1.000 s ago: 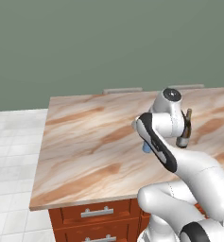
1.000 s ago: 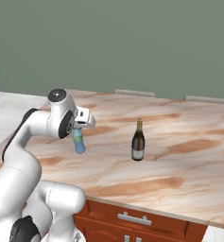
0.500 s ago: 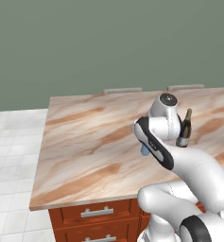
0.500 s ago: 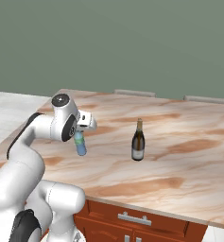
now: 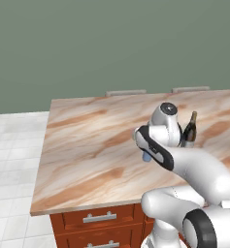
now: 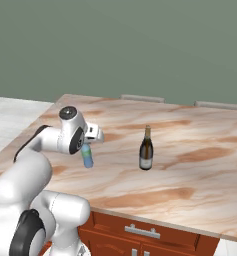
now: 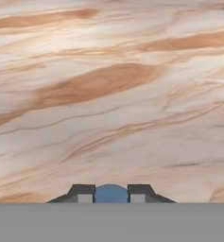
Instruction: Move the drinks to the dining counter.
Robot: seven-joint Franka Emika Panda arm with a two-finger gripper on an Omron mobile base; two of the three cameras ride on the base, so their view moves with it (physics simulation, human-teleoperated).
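While the fingers pinch tight on the cap of the blue plastic bottle, the white arm carries it out over the dining worktop, the bottle hanging beneath the hand and tipped slightly off vertical. Over the past second the hand has swung inward from the near edge toward the middle of the marble top, and the bottle has dropped closer to the surface; from the right base view it cannot be told whether its base touches the stone yet. Looking down past the blue cap, the hand camera meets bare veined marble. The wine bottle, gold foil at its neck, stands upright on the same top, well apart from the blue one and unmoved through that second. By this reading, one drink has been delivered and the second is near set-down: what remains is to lower it until it stands, then let go.
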